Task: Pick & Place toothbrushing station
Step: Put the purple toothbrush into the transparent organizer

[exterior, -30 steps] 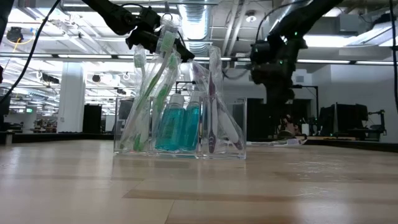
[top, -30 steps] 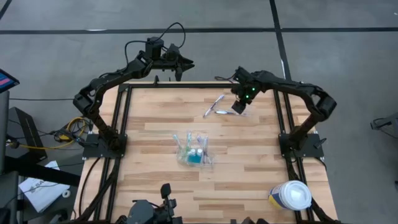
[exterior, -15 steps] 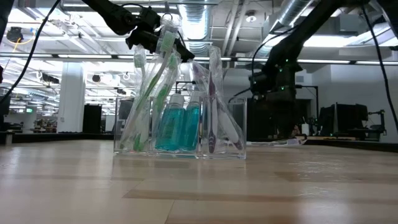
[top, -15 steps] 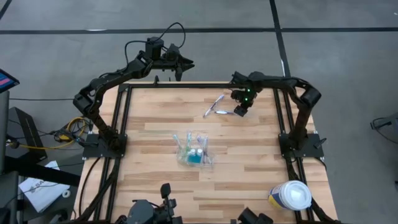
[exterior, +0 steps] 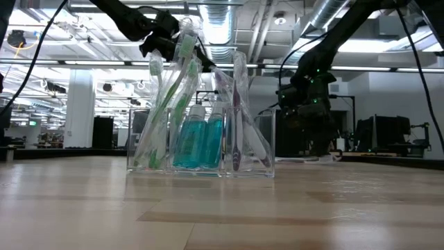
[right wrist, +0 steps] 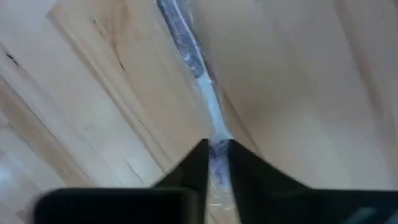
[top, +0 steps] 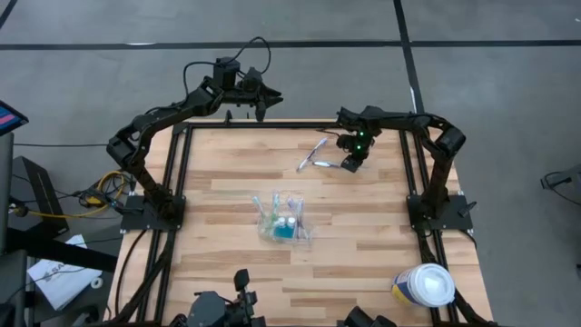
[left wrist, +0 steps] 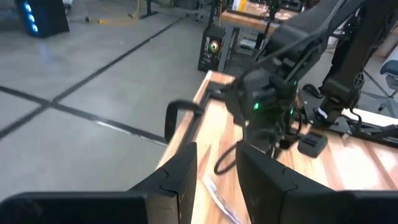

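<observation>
High view: toothbrushing station (top: 284,220) well apart from right pincer (top: 349,164)

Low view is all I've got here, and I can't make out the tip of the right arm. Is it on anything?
Observer: Yes. The right wrist view shows the right pincer closed on a toothbrush that lies flat on the table.
Operator: Whereabouts on the table?
Observer: From above, it is near the far edge, right of centre, well apart from the toothbrushing station.
Operator: And the left arm?
Observer: The left pincer hangs open and empty just beyond the table's far edge.
</observation>
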Controlling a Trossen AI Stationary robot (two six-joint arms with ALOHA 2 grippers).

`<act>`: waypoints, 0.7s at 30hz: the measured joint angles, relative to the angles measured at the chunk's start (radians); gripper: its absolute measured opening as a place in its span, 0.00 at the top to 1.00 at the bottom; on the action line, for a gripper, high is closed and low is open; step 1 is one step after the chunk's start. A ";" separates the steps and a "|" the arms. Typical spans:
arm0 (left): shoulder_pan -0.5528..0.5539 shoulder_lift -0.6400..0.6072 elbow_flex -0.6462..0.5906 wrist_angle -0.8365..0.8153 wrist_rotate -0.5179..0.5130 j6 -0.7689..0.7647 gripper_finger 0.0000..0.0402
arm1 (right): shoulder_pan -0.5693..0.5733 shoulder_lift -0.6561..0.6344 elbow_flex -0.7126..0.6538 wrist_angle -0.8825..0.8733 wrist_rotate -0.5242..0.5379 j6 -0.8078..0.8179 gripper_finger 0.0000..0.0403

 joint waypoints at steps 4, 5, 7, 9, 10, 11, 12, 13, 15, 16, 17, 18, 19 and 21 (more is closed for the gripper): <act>0.000 0.000 -0.034 -0.001 0.000 -0.009 0.74 | -0.002 0.000 0.000 -0.013 0.015 0.027 0.97; -0.003 0.000 -0.034 -0.002 0.000 -0.020 0.74 | -0.002 0.000 0.000 -0.023 0.015 0.030 0.99; -0.011 0.000 -0.034 0.010 0.000 -0.033 0.74 | -0.002 -0.008 0.000 -0.060 0.018 0.037 0.99; -0.022 -0.001 -0.034 0.028 0.000 -0.050 0.74 | 0.000 -0.023 0.007 -0.109 0.018 0.032 1.00; -0.025 -0.007 -0.034 0.030 0.002 -0.059 0.74 | 0.002 -0.037 0.015 -0.134 0.022 0.029 1.00; -0.031 -0.013 -0.033 0.031 0.010 -0.061 0.74 | 0.006 -0.052 0.024 -0.154 0.034 0.023 1.00; -0.041 -0.015 -0.025 0.037 0.023 -0.062 0.74 | 0.012 -0.071 0.042 -0.180 0.053 0.013 1.00; -0.048 -0.015 -0.016 0.042 0.032 -0.066 0.74 | 0.017 -0.089 0.065 -0.209 0.078 -0.001 1.00; -0.064 -0.015 0.003 0.031 0.034 -0.088 0.74 | 0.034 -0.116 0.129 -0.300 0.146 -0.043 1.00; -0.071 -0.014 0.015 0.030 0.034 -0.089 0.74 | 0.045 -0.124 0.168 -0.355 0.189 -0.070 1.00; -0.080 -0.014 0.029 0.031 0.034 -0.082 0.74 | 0.057 -0.129 0.210 -0.407 0.240 -0.098 1.00; -0.088 -0.014 0.045 0.029 0.032 -0.076 0.74 | 0.070 -0.130 0.251 -0.452 0.294 -0.125 1.00; -0.093 -0.014 0.063 0.011 0.025 -0.076 0.74 | 0.078 -0.130 0.293 -0.499 0.347 -0.148 1.00; -0.099 -0.014 0.101 -0.053 0.022 -0.076 0.74 | 0.085 -0.130 0.387 -0.574 0.428 -0.185 1.00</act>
